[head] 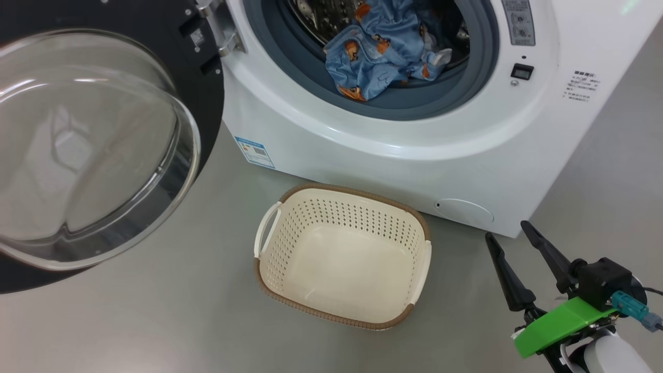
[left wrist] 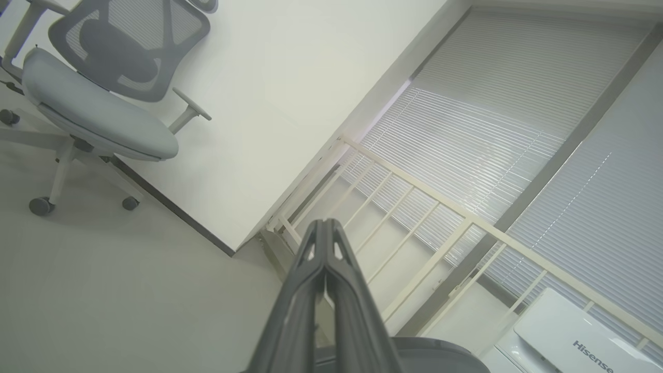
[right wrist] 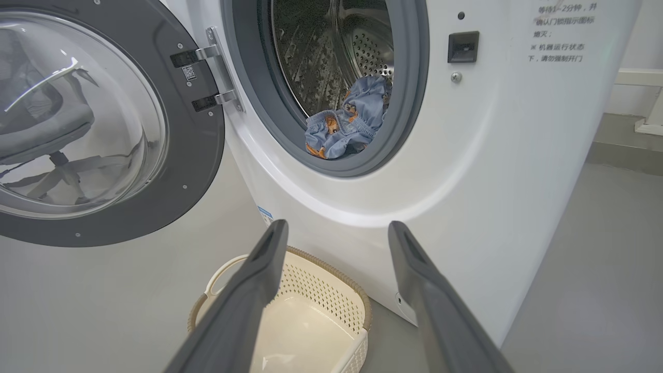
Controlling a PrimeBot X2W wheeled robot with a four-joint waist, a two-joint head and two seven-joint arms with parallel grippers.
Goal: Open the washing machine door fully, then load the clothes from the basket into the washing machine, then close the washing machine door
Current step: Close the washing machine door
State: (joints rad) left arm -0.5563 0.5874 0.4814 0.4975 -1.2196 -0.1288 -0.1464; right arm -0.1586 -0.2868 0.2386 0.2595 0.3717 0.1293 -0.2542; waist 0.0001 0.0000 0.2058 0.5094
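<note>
My right gripper (head: 506, 230) stands wide with nothing between its fingers. It is low at my right side, near the basket (head: 362, 194) but apart from it. The basket sits on the grey floor (head: 155, 321) just in front of the washing machine (head: 393, 155), and its cream bottom shows bare. The clothes (head: 380, 54), blue with orange prints, lie in the drum (head: 321, 15), with one part resting over the grey seal (head: 414, 101). The washing machine door (head: 93, 150) stands open at my left. My left gripper (left wrist: 325, 224) has its fingers pressed together on nothing and points toward window blinds (left wrist: 466, 129).
</note>
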